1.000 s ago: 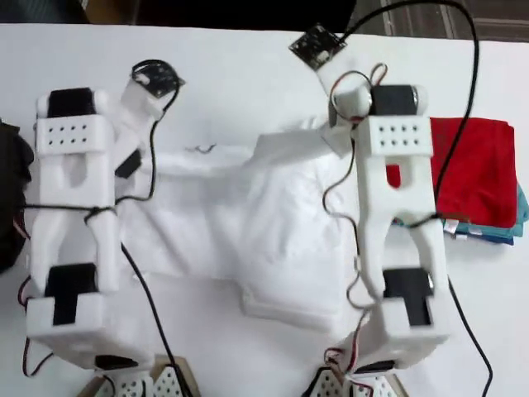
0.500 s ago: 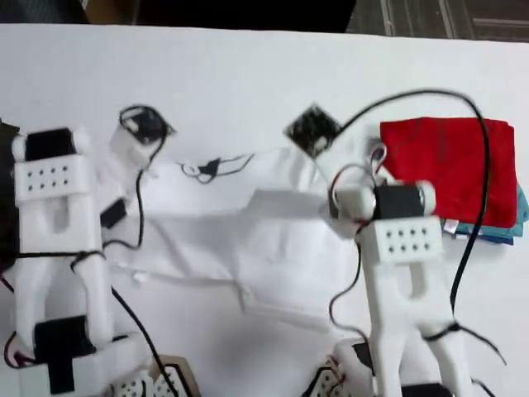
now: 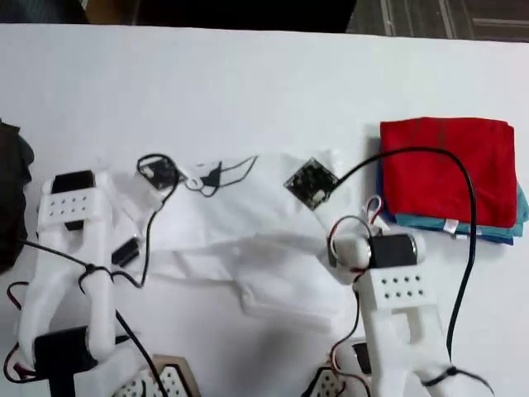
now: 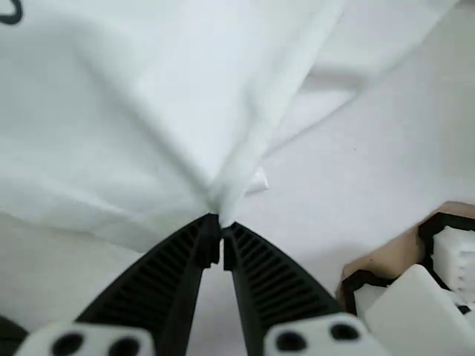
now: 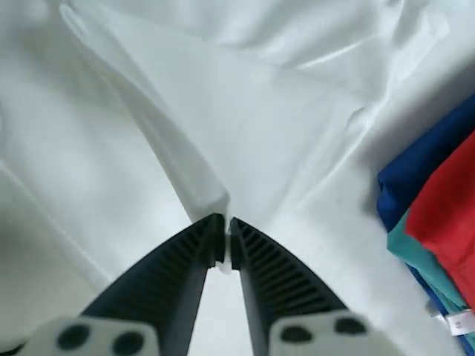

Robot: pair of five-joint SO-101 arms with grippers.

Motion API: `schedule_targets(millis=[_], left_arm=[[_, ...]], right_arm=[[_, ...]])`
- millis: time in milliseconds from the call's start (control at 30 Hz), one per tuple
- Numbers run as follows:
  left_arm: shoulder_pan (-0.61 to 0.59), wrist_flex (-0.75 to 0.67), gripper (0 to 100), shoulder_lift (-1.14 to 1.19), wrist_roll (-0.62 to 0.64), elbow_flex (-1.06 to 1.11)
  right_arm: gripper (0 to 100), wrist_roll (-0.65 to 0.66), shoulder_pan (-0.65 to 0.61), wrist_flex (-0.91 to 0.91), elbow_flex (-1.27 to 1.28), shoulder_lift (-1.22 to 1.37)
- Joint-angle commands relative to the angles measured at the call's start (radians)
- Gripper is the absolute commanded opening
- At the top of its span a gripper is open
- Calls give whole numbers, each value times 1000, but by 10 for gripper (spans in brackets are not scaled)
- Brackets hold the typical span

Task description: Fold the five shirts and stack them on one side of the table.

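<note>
High view: the white shirt [image 3: 248, 240] lies rumpled on the surface [image 3: 248, 83], just beside the red-topped stack [image 3: 446, 169], with both arms over it. Left wrist view: the left tool [image 4: 221, 241] is pinched tight on a fold of the white shirt. Right wrist view: the right tool [image 5: 225, 241] is clamped on another fold, near the stack.

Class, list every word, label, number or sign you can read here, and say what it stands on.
None can be read.
White tag on the folded stack: too small to read.
Dark mark on the white shirt: no legible letters.
</note>
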Motion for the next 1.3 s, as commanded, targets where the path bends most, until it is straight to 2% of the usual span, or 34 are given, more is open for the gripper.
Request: schedule_targets(millis=[0, 133, 367, 567, 1033, 1100, 1200, 1267], left_arm=[[-25, 17, 24, -40, -8, -7], [-58, 15, 24, -32, -9, 4], [-63, 17, 24, -32, -9, 2], [-63, 17, 24, -32, -8, 2], [-63, 20, 30, -32, 0, -7], [-61, 38, 69, -32, 0, -10], [-58, 95, 194, -34, 0, -56], [-68, 132, 229, -38, 0, -128]], right_arm=[[21, 9, -4, -4, 49, -88], [21, 9, 4, 1, 135, -154], [20, 11, -2, 24, 143, -209], [20, 178, 5, 128, 144, -216], [32, 187, 18, 140, 170, -217], [91, 193, 18, 142, 170, -217], [245, 244, 18, 142, 166, -219], [327, 250, 18, 148, 133, -219]])
